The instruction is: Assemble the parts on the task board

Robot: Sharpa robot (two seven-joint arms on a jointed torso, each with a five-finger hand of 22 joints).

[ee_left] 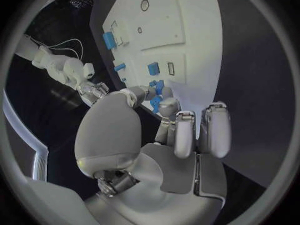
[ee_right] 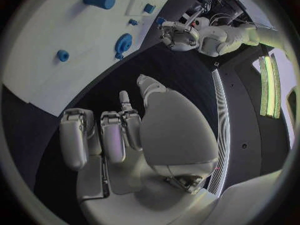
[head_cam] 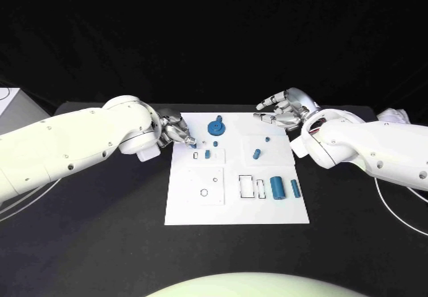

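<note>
Pinching a small blue part point(ee_left: 155, 96) in left hand point(head_cam: 177, 133) | seat it squarely over the task board point(head_cam: 234, 210) | right hand point(head_cam: 287, 109) empty, fingers apart.

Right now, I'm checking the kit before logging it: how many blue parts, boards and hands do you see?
Blue parts: 8, one of them at the fingertips of the left hand
White task board: 1
Silver hands: 2, the left hand and the right hand
Total: 11
</note>
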